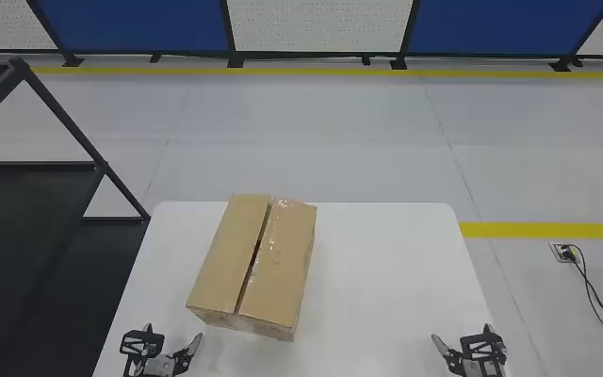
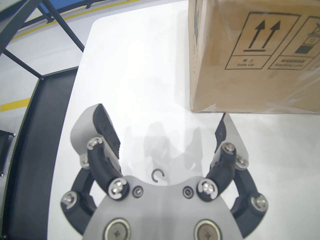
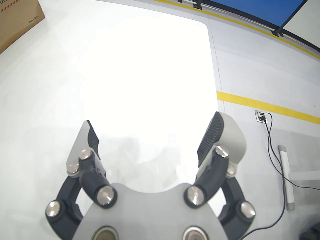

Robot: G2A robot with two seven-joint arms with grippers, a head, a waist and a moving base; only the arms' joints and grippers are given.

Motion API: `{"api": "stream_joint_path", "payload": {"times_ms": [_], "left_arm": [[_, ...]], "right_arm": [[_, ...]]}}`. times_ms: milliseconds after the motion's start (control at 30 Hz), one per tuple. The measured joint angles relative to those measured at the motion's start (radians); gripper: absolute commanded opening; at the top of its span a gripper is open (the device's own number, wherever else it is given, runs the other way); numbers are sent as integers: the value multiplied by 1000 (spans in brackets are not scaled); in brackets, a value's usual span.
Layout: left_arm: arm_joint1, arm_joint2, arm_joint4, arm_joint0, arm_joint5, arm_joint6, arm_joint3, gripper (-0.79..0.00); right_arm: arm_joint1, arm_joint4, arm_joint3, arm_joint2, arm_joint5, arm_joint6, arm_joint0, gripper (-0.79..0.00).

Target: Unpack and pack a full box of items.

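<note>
Surface: white rounded-corner table, grey floor around it.
Box: you see the closed brown cardboard box left of centre on the table, skewed, flaps taped.
Left gripper: spread wide, holding nothing, just beside the box's near corner.
Right gripper: spread wide, holding nothing, well apart from the box.
Surroundings: black metal rack beside the table; blue partition panels behind.

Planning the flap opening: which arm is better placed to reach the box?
Probably the left arm: its open jaws sit right by a near corner of the box; the right arm is farther off.
</note>
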Motion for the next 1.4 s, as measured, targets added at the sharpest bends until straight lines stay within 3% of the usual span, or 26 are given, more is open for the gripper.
{"api": "stream_joint_path", "payload": {"times_ms": [167, 367, 667, 733, 1400], "left_arm": [[0, -2, -13, -2, -13, 7, -4, 0], [1, -64, -66, -1, -51, 61, -20, 0], [6, -158, -127, -11, -129, 106, -48, 0], [7, -162, -128, -9, -174, 108, -53, 0], [7, -161, -127, -9, -156, 107, -52, 0]], "right_arm": [[0, -3, -3, -4, -8, 3, 2, 0], [-5, 19, -59, -17, -16, 35, 7, 0], [-11, 171, -167, 14, -29, 147, -12, 0], [-10, 181, -185, 22, -27, 180, -13, 0], [-10, 179, -185, 22, -27, 178, -13, 0]]}}
